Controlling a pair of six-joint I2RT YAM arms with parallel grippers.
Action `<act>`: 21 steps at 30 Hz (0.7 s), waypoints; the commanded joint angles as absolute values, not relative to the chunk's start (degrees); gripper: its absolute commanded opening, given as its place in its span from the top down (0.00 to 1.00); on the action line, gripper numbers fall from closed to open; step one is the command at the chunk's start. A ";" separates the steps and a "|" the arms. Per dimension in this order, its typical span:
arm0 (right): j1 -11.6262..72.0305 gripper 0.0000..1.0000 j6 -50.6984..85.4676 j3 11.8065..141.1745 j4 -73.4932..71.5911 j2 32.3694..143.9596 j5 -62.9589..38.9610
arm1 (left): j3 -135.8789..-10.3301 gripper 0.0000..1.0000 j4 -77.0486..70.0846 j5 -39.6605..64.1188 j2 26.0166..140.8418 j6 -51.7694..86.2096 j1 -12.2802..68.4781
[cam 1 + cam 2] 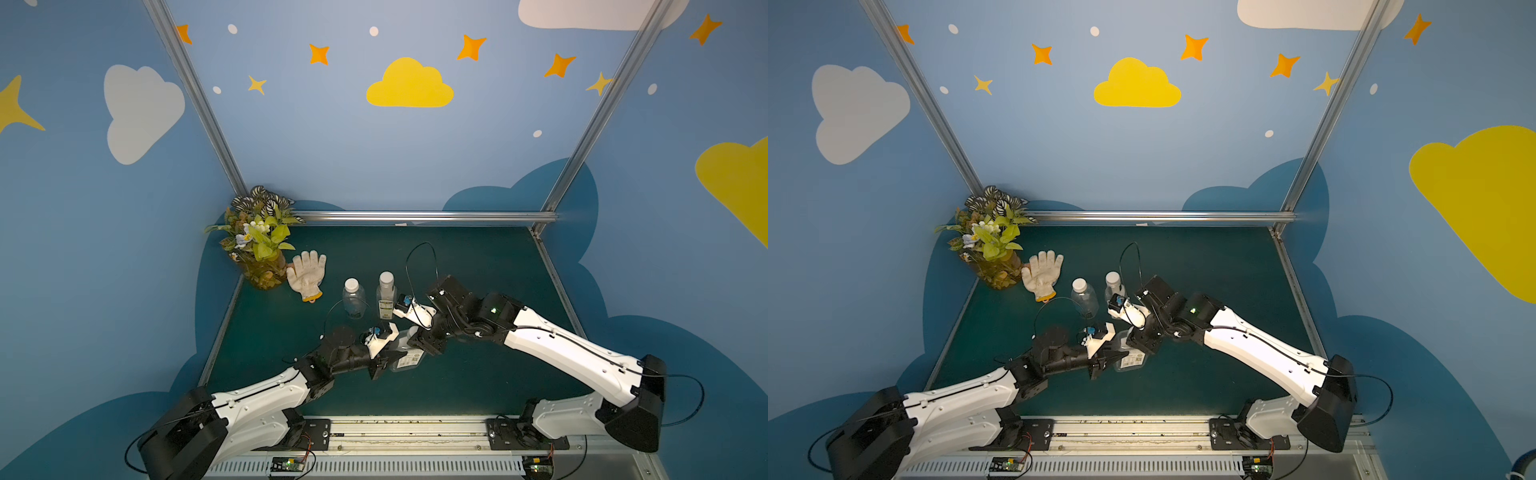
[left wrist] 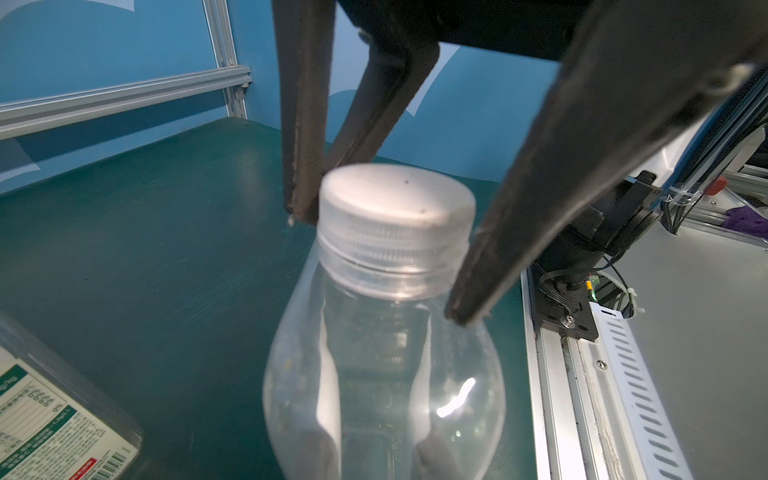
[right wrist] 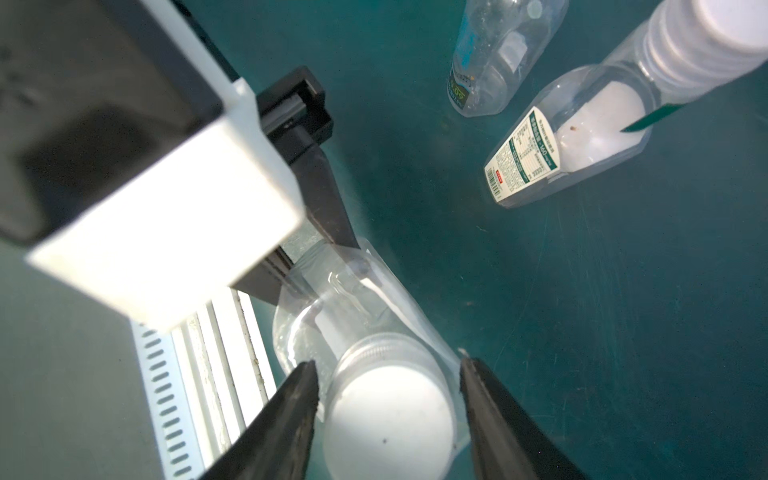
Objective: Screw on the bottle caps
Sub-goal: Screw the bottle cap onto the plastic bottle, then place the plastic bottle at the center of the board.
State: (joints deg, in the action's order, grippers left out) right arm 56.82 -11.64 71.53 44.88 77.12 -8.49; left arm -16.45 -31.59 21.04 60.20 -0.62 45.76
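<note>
Hanging right over the white screw cap [image 2: 399, 203], the right end effector [image 3: 386, 365] has its two fingers [image 3: 282, 419] apart, one on each side of the cap. In the right wrist view, at the bottom middle of the frame, a thin gap shows beside each finger, so it is not squeezing the cap. The cap sits on the neck of the clear plastic bottle [image 2: 382, 374] and looks level.

The left end effector [image 3: 311, 266] is clamped on the body of this bottle, lower down and from the side. In both top views the bottle is in the lower middle of the frame, between the two arms. It stands close to upright, cap end up. I cannot tell if its bottom rests on the green counter [image 1: 478, 270].

So the bottle's long line runs straight up into the right end effector, and that arm is the nearer one to the cap. I think the next move is for those fingers to close on the cap and turn it around that line, while the left arm stops the bottle from spinning.

The round plain bottle [image 1: 354, 301] and the slim labelled bottle [image 1: 386, 297] stand just above it in the frame, each with a white cap [image 1: 351, 284] on.
</note>
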 commanded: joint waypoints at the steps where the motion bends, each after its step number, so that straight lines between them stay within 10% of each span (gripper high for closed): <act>1: 56.78 0.62 -12.83 71.19 45.94 77.16 -9.92 | -16.35 0.92 -33.93 21.61 59.06 -0.61 45.70; 6: 56.69 0.98 -11.14 72.09 45.94 77.69 -6.15 | -16.44 0.70 -34.01 21.49 59.12 -0.14 45.68; 12: 55.26 1.00 -4.38 74.15 46.44 77.65 2.11 | -16.11 0.19 -33.93 20.96 57.92 0.68 45.79; 21: 51.56 1.00 -4.01 74.75 47.50 78.30 13.47 | -14.33 0.00 -33.36 14.87 53.74 0.94 45.70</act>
State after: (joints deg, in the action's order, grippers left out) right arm 53.19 -4.25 72.40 46.72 77.52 7.77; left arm -14.96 -33.21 18.17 55.05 0.51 45.69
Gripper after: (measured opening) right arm 0.391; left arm 0.998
